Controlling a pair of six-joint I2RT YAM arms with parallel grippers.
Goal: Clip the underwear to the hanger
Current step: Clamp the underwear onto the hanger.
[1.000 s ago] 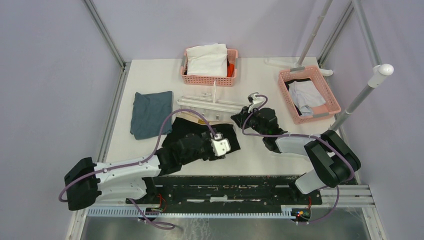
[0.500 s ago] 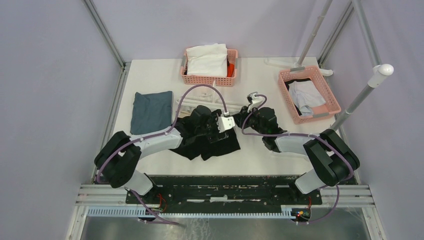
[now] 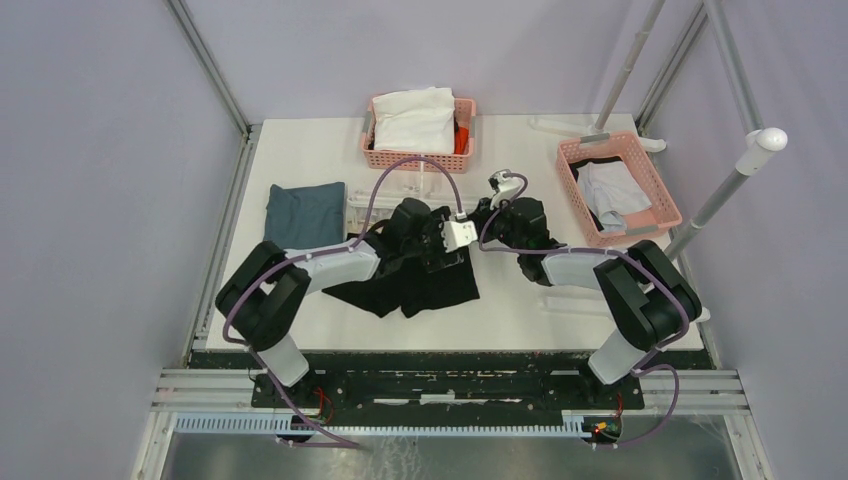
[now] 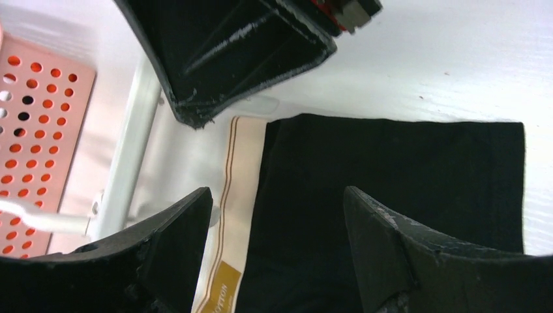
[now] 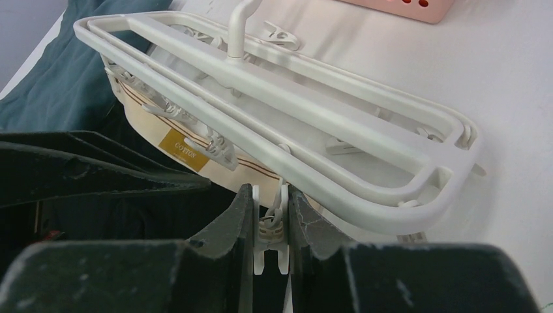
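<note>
The black underwear (image 3: 425, 285) lies mid-table, its beige waistband (image 4: 242, 171) against the white hanger (image 5: 293, 98), which lies flat behind it. My left gripper (image 4: 277, 195) hovers open over the waistband and the black fabric, nothing between its fingers (image 4: 176, 241). My right gripper (image 5: 270, 225) is shut on a small white clip (image 5: 271, 242) hanging from the hanger's near rail, just above the waistband's edge. The tan label (image 5: 184, 150) shows under the rail. The two grippers sit close together, the left one's fingers (image 5: 98, 171) visible in the right wrist view.
A pink basket (image 3: 380, 155) holding a white garment stands at the back. A second pink basket (image 3: 668, 205) sits at the right. A folded blue-grey cloth (image 3: 303, 215) lies left of the hanger. A white pole (image 3: 740, 170) rises at the far right.
My left arm swung from the underwear's near side up to the waistband beside the right gripper, its jaws opening wider. The right gripper shifted slightly back, still on the clip.
</note>
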